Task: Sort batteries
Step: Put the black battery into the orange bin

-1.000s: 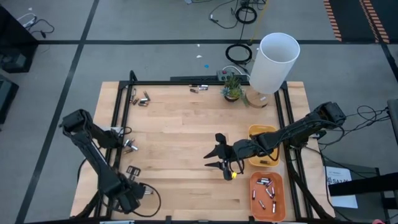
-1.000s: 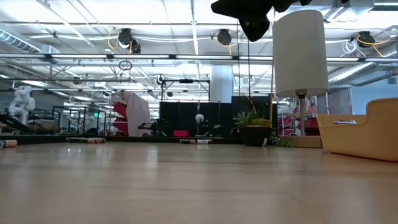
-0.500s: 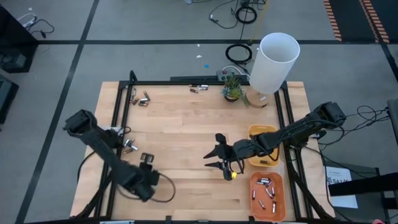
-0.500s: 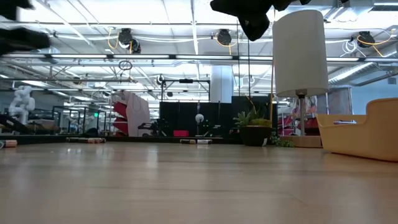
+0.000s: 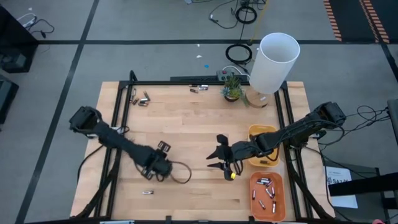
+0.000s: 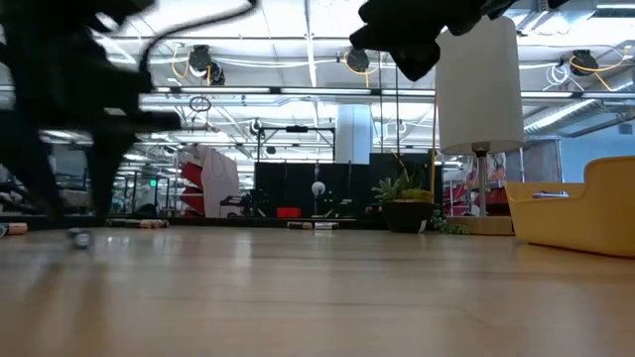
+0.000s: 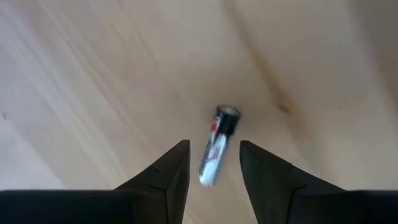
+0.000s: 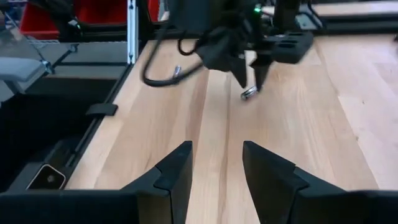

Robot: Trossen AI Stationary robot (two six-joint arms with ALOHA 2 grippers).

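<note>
Between the half-open left gripper (image 7: 214, 163) fingers: one loose battery (image 7: 217, 144), not gripped.
It may roll away; right gripper (image 8: 216, 163), also half open, holds nothing.

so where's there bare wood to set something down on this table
The widest bare patch is mid-table, between the back-edge batteries and the two pincers. The front strip between the lone battery and the orange tray is also free. It is crowded around the left pincer, the right pincer and the yellow tray, and at the plant and lamp.
</note>
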